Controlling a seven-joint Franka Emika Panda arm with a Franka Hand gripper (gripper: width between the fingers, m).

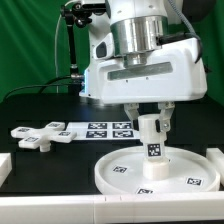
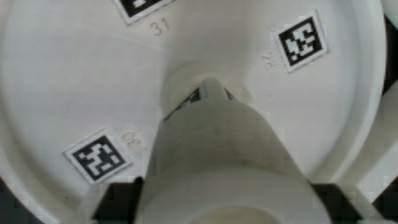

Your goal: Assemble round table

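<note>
The large rimmed round disc (image 1: pixel 160 172) lies flat on the black table at the front, with tags on its face. The short cylindrical leg (image 1: pixel 151 136) stands upright at the disc's centre, a tag on its side. My gripper (image 1: pixel 151 117) is straight above and shut on the leg's upper part, a finger on each side. In the wrist view the leg (image 2: pixel 222 150) runs down to the hub, the disc (image 2: pixel 80 80) fills the picture, and the black finger pads (image 2: pixel 121 198) press both sides. The cross-shaped foot (image 1: pixel 35 134) lies on the table at the exterior view's left.
The marker board (image 1: pixel 98 129) lies behind the disc, next to the foot. Plain white bars lie along the table's front edge (image 1: pixel 60 208) and at both front corners (image 1: pixel 4 168). Cables and a stand rise at the back left.
</note>
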